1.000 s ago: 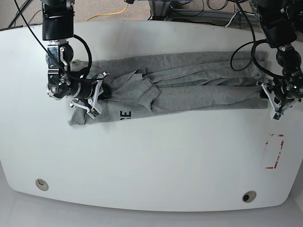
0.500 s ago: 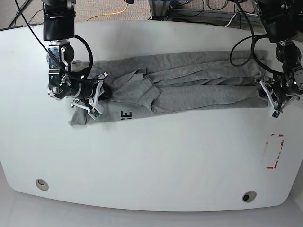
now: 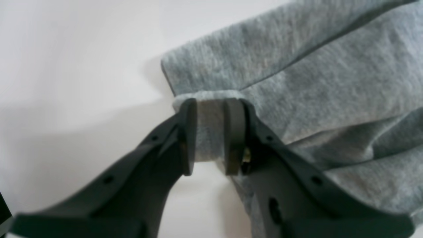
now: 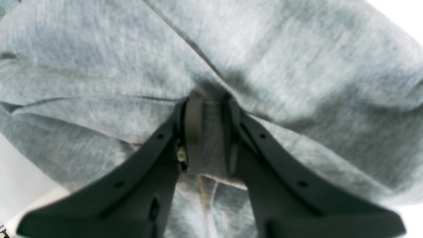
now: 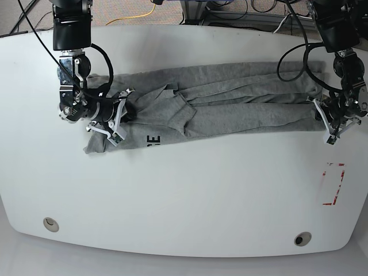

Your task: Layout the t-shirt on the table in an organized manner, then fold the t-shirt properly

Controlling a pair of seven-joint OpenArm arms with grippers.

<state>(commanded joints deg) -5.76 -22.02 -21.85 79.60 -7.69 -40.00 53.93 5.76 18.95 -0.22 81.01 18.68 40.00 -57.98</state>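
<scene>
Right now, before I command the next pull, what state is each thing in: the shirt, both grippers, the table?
t-shirt: stretched lengthwise across the table, bunched into long folds, not flat; black lettering partly showing.
left gripper: shut on a t-shirt corner, cloth pinched between the fingers.
right gripper: shut on bunched t-shirt fabric.
table: white top, shirt lying on it; red tape outline uncovered.

black letter "E" on t-shirt (image 5: pixel 218 103), other letters hidden in folds
</scene>
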